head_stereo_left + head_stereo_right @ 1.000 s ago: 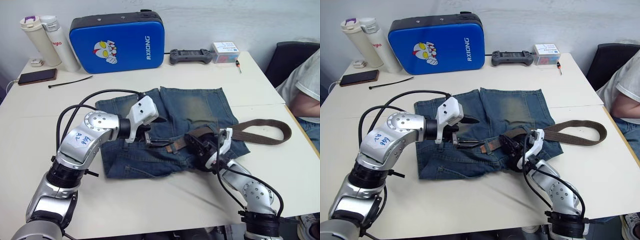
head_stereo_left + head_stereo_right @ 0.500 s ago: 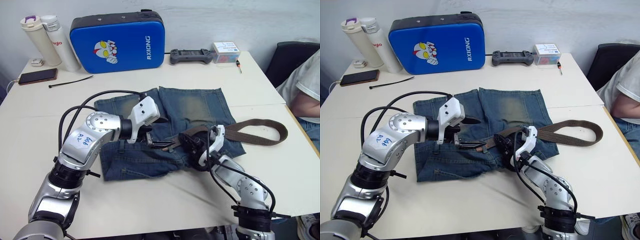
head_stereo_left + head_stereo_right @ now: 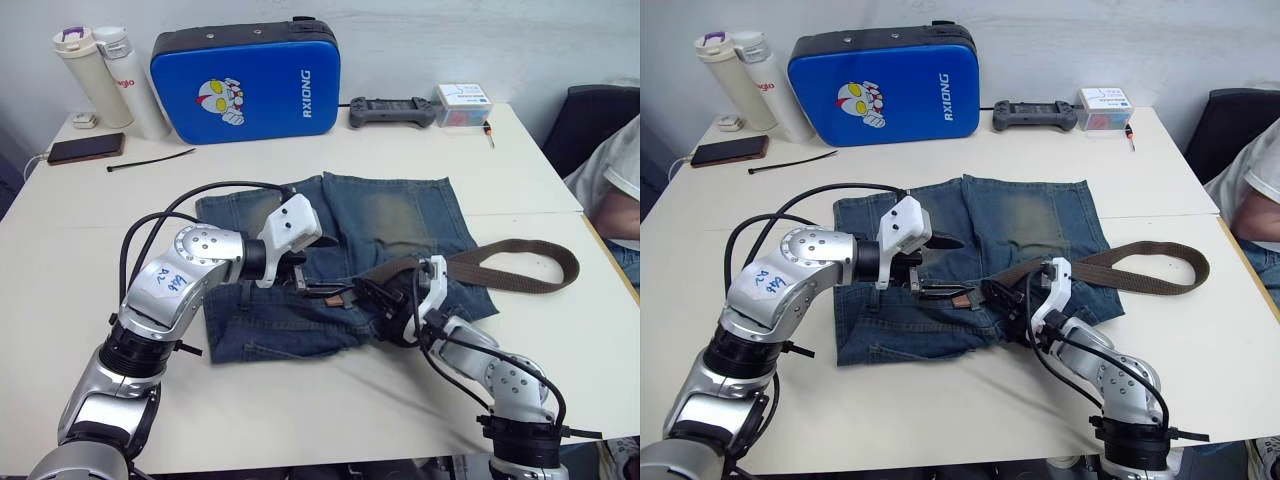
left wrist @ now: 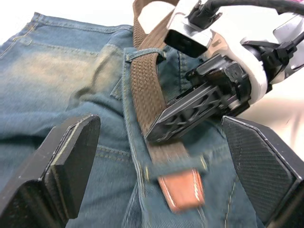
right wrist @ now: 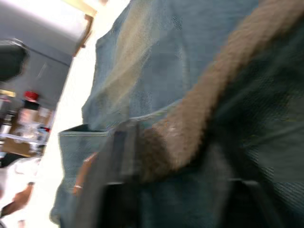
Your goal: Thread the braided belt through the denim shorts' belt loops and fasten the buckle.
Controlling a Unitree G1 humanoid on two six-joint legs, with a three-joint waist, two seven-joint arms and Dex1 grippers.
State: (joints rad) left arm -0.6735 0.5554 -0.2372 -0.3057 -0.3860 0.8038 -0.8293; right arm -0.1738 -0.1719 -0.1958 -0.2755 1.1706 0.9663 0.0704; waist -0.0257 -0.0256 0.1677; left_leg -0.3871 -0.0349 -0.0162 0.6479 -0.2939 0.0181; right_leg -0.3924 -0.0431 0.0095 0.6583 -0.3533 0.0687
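The denim shorts (image 3: pixel 395 215) lie flat mid-table, waistband toward me. The braided belt (image 4: pixel 145 90) runs along the waistband under the belt loops (image 4: pixel 145 53), and its tan tip (image 4: pixel 183 190) pokes out past a further loop. The slack of the belt (image 3: pixel 520 249) curls onto the table to the right. My left gripper (image 3: pixel 318 288) hovers open over the tan tip, one finger (image 4: pixel 71 161) on each side of it. My right gripper (image 3: pixel 375 298) rests on the belt just behind the tip, close to the left one. The buckle is hidden.
A blue case (image 3: pixel 245 75), two bottles (image 3: pixel 100 70), a phone (image 3: pixel 85 148), a black cable tie (image 3: pixel 150 160), a controller (image 3: pixel 392 112) and a small box (image 3: pixel 462 105) line the far edge. A person (image 3: pixel 615 190) sits at the right.
My right gripper has slid left along the belt toward the left gripper, drawing the slack in a little. The left arm has held still. The camera shifted slightly.
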